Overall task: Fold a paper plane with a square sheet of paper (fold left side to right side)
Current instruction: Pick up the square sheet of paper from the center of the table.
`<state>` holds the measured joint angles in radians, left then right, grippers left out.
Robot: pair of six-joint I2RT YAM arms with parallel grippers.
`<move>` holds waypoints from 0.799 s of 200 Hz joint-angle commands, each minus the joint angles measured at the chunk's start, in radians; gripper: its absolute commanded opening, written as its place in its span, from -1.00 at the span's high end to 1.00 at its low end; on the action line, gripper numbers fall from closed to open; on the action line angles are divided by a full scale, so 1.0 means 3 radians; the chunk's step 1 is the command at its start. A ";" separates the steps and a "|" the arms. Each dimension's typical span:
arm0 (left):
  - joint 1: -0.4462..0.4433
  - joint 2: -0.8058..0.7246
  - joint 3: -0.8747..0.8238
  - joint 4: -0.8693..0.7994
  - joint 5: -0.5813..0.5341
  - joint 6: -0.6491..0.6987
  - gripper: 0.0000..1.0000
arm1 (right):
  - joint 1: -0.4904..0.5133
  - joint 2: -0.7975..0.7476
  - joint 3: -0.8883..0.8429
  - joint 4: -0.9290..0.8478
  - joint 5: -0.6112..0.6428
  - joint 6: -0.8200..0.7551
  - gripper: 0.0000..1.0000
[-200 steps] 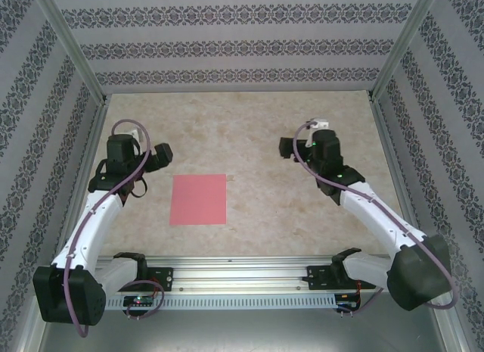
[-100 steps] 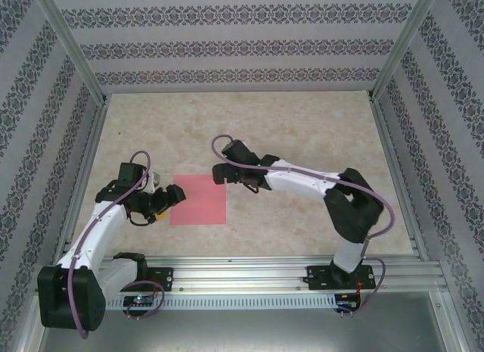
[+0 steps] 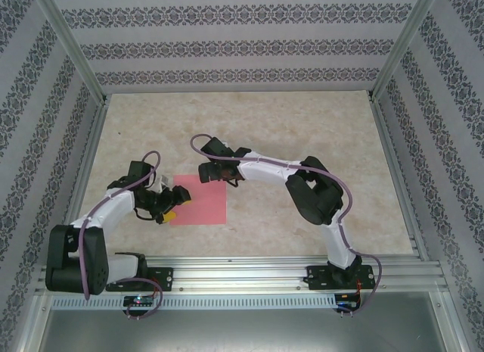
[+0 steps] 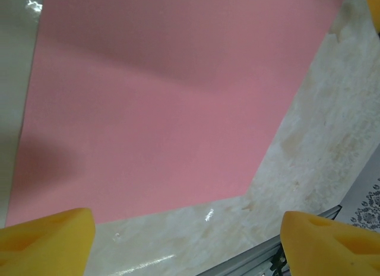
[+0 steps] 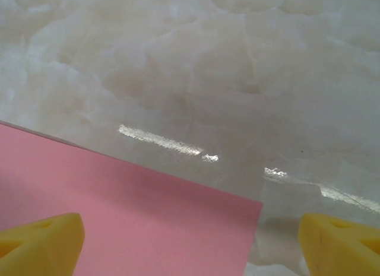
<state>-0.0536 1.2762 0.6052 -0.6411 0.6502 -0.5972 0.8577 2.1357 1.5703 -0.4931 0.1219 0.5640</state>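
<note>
The pink paper lies flat on the surface, a bit left of the middle of the top view. The left claw is right at the paper's left edge, spread wide and holding nothing. The right claw hangs over the paper's top edge, spread wide and empty too. The fold goes from left to right, so I think the left claw is best placed to lift that left edge.
</note>
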 commanded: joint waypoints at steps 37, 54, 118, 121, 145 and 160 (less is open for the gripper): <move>-0.0018 0.0299 0.0125 0.0158 -0.0037 0.0203 -0.63 | 0.0081 0.0199 0.0205 -0.0161 -0.0043 0.0087 -0.86; -0.0018 0.0350 0.0125 0.0159 -0.0058 0.0230 -0.64 | 0.0106 0.0238 0.0218 -0.0176 -0.0066 0.0099 -0.86; -0.0021 0.0560 0.0163 0.0193 -0.0084 0.0300 -0.64 | 0.0188 0.0267 0.0262 -0.0248 -0.0207 0.0134 -0.80; -0.0021 0.0573 0.0165 0.0194 -0.0086 0.0309 -0.64 | 0.0193 0.0269 0.0262 -0.0248 -0.0224 0.0139 -0.80; -0.0021 0.0643 0.0185 0.0186 -0.0091 0.0338 -0.64 | 0.0216 0.0251 0.0252 -0.0244 -0.0311 0.0155 -0.79; -0.0021 0.0672 0.0197 0.0185 -0.0096 0.0349 -0.64 | 0.0234 0.0237 0.0233 -0.0243 -0.0351 0.0160 -0.79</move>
<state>-0.0536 1.4448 0.6518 -0.6216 0.6498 -0.5388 0.9100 2.1975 1.6238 -0.5499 0.0673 0.5865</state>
